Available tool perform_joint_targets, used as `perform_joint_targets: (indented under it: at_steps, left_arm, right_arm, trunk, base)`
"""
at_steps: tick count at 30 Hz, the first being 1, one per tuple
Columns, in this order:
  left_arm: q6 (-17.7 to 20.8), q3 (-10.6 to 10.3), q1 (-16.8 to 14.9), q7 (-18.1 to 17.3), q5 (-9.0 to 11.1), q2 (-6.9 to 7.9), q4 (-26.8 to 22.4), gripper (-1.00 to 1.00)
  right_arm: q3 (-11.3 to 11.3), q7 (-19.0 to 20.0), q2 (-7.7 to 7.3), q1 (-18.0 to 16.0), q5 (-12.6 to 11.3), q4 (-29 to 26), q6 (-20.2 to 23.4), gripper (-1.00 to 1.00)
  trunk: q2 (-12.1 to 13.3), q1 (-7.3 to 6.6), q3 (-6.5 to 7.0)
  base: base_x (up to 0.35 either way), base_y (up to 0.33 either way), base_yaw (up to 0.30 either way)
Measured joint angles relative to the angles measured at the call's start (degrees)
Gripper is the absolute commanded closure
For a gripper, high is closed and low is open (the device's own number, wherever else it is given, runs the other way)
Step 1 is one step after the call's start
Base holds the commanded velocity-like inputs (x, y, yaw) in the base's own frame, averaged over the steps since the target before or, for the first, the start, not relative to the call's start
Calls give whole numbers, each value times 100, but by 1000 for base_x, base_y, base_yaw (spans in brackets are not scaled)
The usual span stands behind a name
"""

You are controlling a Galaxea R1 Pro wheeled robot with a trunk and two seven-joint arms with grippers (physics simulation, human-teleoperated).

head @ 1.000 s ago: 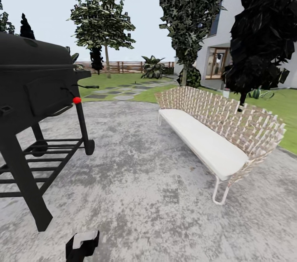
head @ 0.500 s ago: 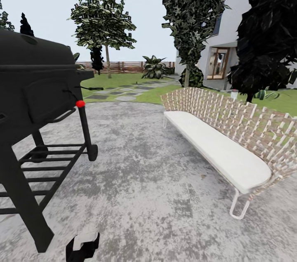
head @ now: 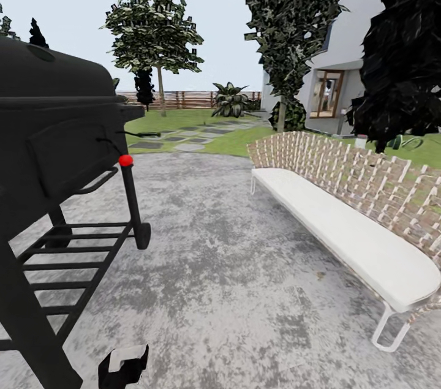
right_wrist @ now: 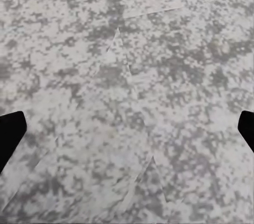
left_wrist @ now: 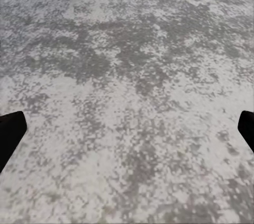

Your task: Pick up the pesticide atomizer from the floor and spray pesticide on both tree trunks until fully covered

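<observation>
The pesticide atomizer is out of view. Two leafy trees stand ahead across the lawn: one tree (head: 153,30) far back by the fence, with a slim pale trunk (head: 161,95), and a taller tree (head: 294,15) near the house, its trunk (head: 281,121) low behind the bench. My left gripper (left_wrist: 127,128) is open over grey gravel, its dark fingertips (left_wrist: 10,134) wide apart. My right gripper (right_wrist: 127,128) is open over the same gravel, holding nothing. A part of my left arm (head: 124,366) shows at the bottom of the head view.
A big black grill (head: 55,150) on a wheeled frame stands close on the left. A woven bench (head: 349,217) with a white cushion runs along the right. Gravel (head: 226,266) lies between them, leading to stepping stones (head: 184,138), grass, a wooden fence (head: 190,98) and a white house (head: 352,64). A near-black tree (head: 404,52) stands right.
The whole head view has shifted: grill and bench now look larger and nearer, the bench further right. The camera has moved forward over the gravel. Both grippers stay open.
</observation>
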Motion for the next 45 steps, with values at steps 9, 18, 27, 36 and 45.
perform_joint_targets:
  at_steps: [9, 18, 27, 36, 45]
  left_arm:
    - [5, 8, -1, 0, 8, 0, 0, -100]
    - [8, 9, 0, 0, 9, 0, 0, -100]
    - [8, 12, -2, 0, 9, 3, 0, -100]
    - [8, 17, -2, 0, 9, 3, 0, -100]
    - [9, 14, -2, 0, 3, 4, 0, -100]
  right_arm:
    - [0, 0, -1, -3, 0, -9, 0, -100]
    - [0, 0, -6, 0, 0, -6, 0, -100]
    - [0, 0, -13, -4, 0, 15, 0, -100]
    - [0, 0, -18, -1, 7, -10, 0, -100]
    - [0, 0, -23, 0, 9, -9, 0, -100]
  trunk:
    - [0, 0, 0]
    - [0, 0, 0]
    - [0, 0, 0]
    - [0, 0, 0]
    - [0, 0, 0]
  base:
    - [314, 140, 0]
    - [338, -22, 0]
    - [339, -86, 0]
    - [339, -93, 0]
    - [339, -93, 0]
